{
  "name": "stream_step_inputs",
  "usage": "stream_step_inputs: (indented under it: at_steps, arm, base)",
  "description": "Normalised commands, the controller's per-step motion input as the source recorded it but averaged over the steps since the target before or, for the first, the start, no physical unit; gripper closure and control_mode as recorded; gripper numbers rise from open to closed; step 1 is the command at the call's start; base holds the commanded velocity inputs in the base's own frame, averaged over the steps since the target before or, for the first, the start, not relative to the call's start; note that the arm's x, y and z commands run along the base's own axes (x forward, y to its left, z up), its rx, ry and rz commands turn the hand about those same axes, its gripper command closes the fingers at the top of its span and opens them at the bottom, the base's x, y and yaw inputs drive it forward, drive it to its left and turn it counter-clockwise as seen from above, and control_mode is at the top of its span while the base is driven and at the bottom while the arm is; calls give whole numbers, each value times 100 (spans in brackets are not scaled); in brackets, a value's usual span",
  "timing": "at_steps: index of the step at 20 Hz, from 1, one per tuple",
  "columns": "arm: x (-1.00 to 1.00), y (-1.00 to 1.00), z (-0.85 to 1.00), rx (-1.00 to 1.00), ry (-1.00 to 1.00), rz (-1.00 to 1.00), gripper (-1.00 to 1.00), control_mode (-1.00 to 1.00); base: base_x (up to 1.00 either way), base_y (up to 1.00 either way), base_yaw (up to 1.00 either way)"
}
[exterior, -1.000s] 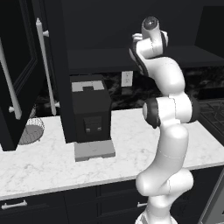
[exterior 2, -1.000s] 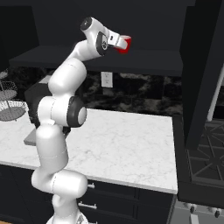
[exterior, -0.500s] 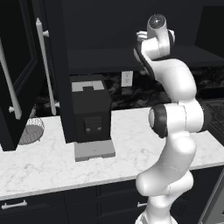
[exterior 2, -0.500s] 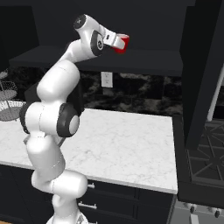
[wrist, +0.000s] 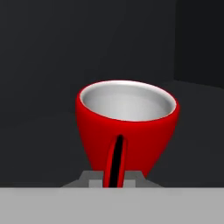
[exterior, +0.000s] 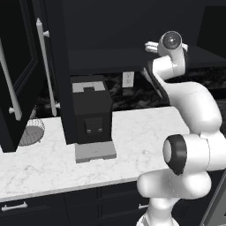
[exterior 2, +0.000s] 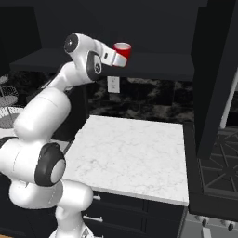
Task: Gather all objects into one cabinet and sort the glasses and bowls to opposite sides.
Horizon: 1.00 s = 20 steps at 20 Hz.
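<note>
A glossy red ceramic-looking mug with white inside (wrist: pixel 127 127), likely light, rigid and slippery, sits upright, pinched by its handle in the closed gripper (exterior 2: pixel 113 56).

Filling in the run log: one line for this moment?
gripper: shut on red mug | mug: upright, raised near cabinet | counter: below

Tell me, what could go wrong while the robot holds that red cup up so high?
The gripper is shut on the red mug by its thin handle alone, so the mug might twist or slip in the grip. It hangs high above the white marble counter, so a drop would probably be hard. The dark shelf lies close behind it, so a careless swing could knock the mug against its edge.
</note>
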Motion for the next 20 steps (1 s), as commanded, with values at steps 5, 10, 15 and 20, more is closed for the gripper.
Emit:
stream_step_inputs:
  at_steps: [5, 10, 15, 20]
  arm:
    - [-100, 2, 3, 0, 0, 16, 100, -100]
    - [-100, 5, 1, 0, 0, 21, 100, -100]
    - [-100, 37, 0, -3, 4, 22, 100, -100]
    - [-100, 37, 2, 0, 5, 19, 100, -100]
  base:
    - [0, 0, 0]
    - [0, 0, 0]
    - [0, 0, 0]
    - [0, 0, 0]
